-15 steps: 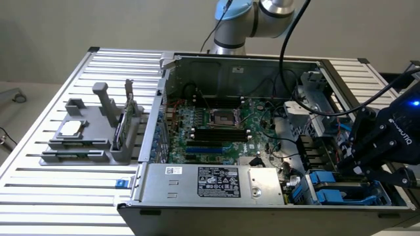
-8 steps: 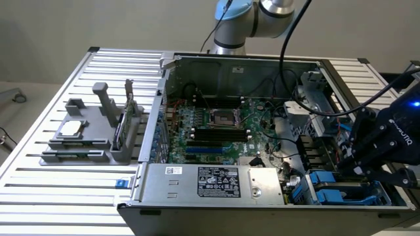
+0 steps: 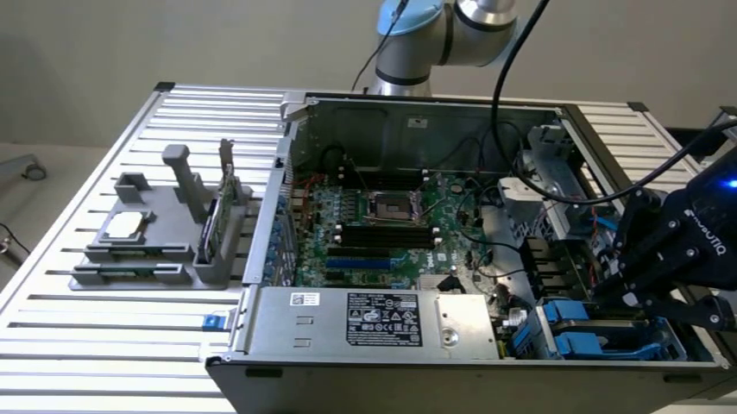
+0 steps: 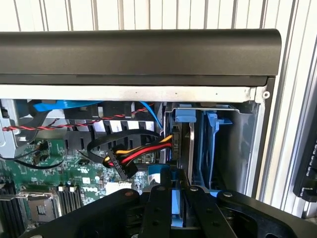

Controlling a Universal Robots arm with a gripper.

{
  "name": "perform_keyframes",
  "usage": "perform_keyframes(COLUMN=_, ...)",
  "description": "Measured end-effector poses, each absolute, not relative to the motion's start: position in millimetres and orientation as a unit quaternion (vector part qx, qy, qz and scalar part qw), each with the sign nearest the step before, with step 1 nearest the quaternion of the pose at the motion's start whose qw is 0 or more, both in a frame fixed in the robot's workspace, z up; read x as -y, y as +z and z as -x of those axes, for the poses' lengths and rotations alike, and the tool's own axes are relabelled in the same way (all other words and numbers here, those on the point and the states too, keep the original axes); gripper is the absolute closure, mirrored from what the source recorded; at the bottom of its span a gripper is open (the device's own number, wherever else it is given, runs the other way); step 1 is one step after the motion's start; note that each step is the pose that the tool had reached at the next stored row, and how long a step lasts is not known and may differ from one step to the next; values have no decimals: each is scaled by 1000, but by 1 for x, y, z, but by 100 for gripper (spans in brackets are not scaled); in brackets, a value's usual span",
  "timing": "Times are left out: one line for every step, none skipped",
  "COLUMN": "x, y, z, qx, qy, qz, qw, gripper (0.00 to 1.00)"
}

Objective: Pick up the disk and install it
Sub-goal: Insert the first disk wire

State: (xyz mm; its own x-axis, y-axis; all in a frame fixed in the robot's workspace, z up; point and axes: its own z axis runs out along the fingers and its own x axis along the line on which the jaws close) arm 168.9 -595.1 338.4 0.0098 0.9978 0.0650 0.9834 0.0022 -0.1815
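The gripper [image 3: 645, 289] hangs over the drive bay [image 4: 213, 144] at the computer case's [image 3: 345, 323] corner, its black fingers [image 4: 158, 208] pinching the disk's [image 4: 177, 206] blue carrier edge. If the disk is tilted against the bay's rails, it could jam, and the nearby power cable [image 4: 133, 153] might snag.

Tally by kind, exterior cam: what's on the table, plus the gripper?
Computer case: 1
Grey parts stand: 1
Square silver chip: 1
Upright card: 1
Gripper: 1
Total: 5
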Motion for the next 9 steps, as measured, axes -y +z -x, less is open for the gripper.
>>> perform_keyframes(x=595, y=338, z=-169, qx=703, qy=41, qz=705, qw=88, gripper=84)
perform_keyframes(x=595, y=338, z=-169, qx=704, qy=41, qz=704, qw=88, gripper=84)
perform_keyframes(x=595, y=338, z=-169, qx=704, qy=41, qz=703, qw=88, gripper=84)
perform_keyframes(x=595, y=338, z=-169, qx=705, qy=40, qz=703, qw=88, gripper=84)
perform_keyframes(x=595, y=338, z=-169, qx=706, qy=40, qz=702, qw=89, gripper=84)
perform_keyframes(x=595, y=338, z=-169, qx=706, qy=40, qz=701, qw=89, gripper=84)
perform_keyframes(x=595, y=337, z=-169, qx=707, qy=40, qz=701, qw=89, gripper=84)
perform_keyframes(x=595, y=337, z=-169, qx=708, qy=39, qz=700, qw=89, gripper=84)
perform_keyframes(x=595, y=337, z=-170, qx=708, qy=39, qz=699, qw=90, gripper=84)
